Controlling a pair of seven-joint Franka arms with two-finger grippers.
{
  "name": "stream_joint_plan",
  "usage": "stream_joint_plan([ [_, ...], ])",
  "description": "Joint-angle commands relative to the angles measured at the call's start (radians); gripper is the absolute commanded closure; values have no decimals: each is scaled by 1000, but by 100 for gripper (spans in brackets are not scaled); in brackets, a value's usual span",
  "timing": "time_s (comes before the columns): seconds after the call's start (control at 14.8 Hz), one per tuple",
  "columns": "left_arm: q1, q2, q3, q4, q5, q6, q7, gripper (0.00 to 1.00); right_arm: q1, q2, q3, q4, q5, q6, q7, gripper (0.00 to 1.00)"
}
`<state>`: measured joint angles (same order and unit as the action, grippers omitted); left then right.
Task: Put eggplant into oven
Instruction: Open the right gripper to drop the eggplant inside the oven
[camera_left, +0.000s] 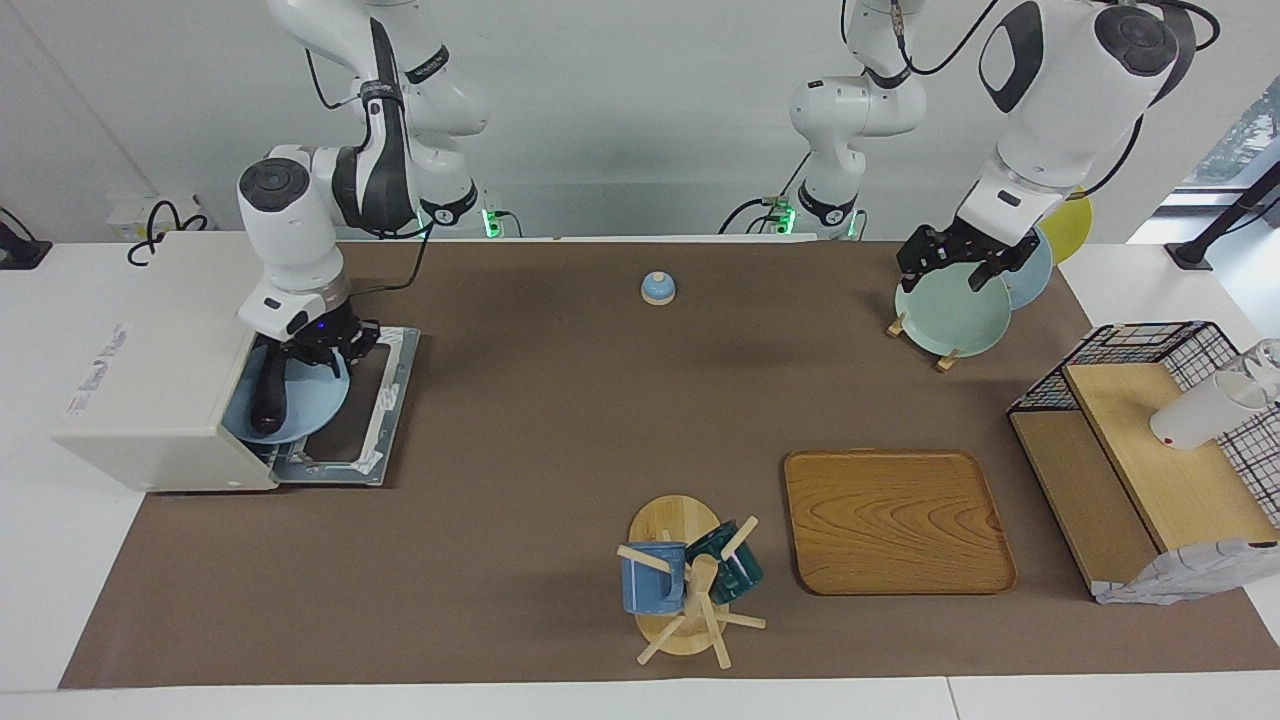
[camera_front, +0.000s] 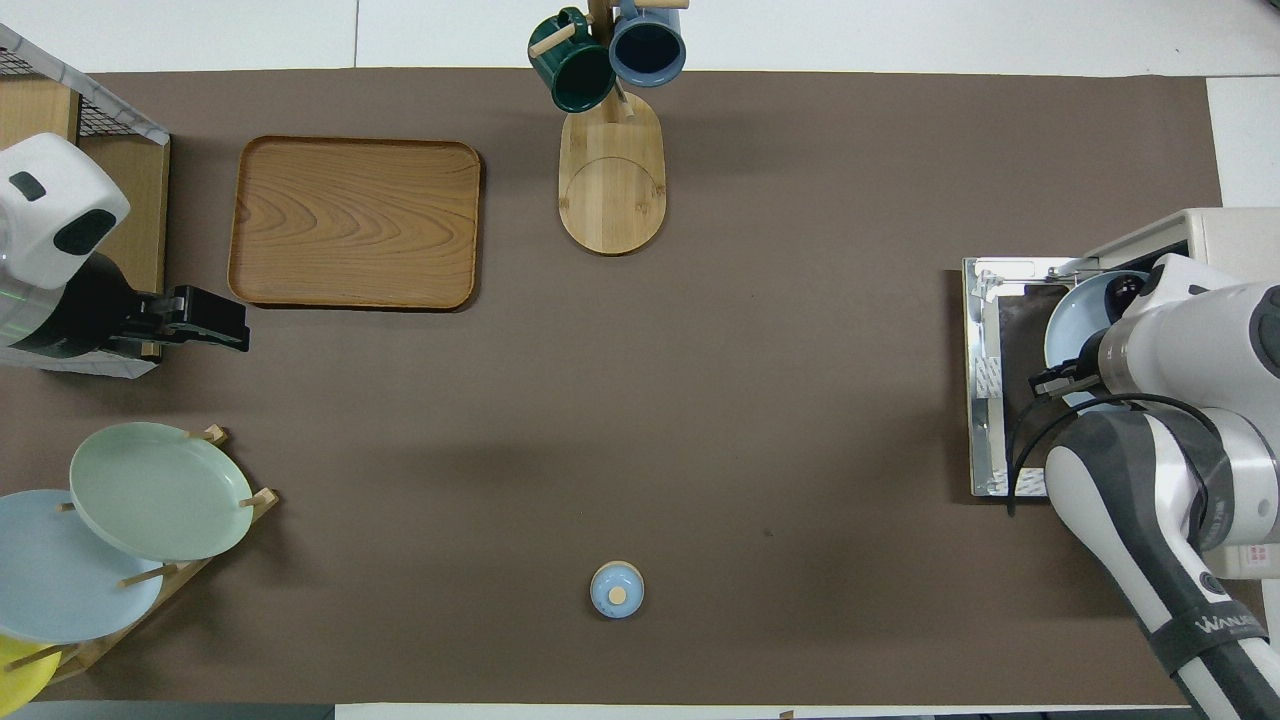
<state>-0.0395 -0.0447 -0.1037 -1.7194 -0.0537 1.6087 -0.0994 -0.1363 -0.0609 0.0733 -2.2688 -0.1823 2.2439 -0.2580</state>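
Observation:
The eggplant (camera_left: 268, 398) is dark and glossy and lies on a light blue plate (camera_left: 310, 405). The plate sits half inside the mouth of the off-white oven (camera_left: 160, 370), over its dropped-open door (camera_left: 385, 400). My right gripper (camera_left: 320, 355) is opening at the rim of that plate, on the side nearer the robots. In the overhead view the right arm covers most of the plate (camera_front: 1070, 320); the eggplant's tip (camera_front: 1127, 290), the oven (camera_front: 1215, 235) and the gripper (camera_front: 1062, 383) show beside it. My left gripper (camera_left: 950, 265) waits open high above the table, between the plate rack and the wooden tray.
A rack with a green plate (camera_left: 955, 315) and other plates stands at the left arm's end. There are also a small blue bell (camera_left: 657, 288), a wooden tray (camera_left: 895, 520), a mug tree with two mugs (camera_left: 690, 585) and a wire-and-wood shelf (camera_left: 1150, 450).

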Motion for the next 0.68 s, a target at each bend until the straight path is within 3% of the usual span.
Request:
stream_joint_plan([
  [0.0,4,-9,-2,4,17,-12,1,0,13,16,16,78,24,-82,3,83],
  [0.07,4,-9,-2,4,17,-12,1,0,49,38,16,145,68,-145,11,85],
  [0.14,4,-9,-1,4,17,-12,0,0,76,53,16,173,98,-150,32,100],
  [0.41,4,-9,-1,4,17,-12,1,0,173,128,16,149,99,-37,264,100],
  [0.61,4,-9,-2,4,17,-12,1,0,164,180,13,80,81,69,269,100],
])
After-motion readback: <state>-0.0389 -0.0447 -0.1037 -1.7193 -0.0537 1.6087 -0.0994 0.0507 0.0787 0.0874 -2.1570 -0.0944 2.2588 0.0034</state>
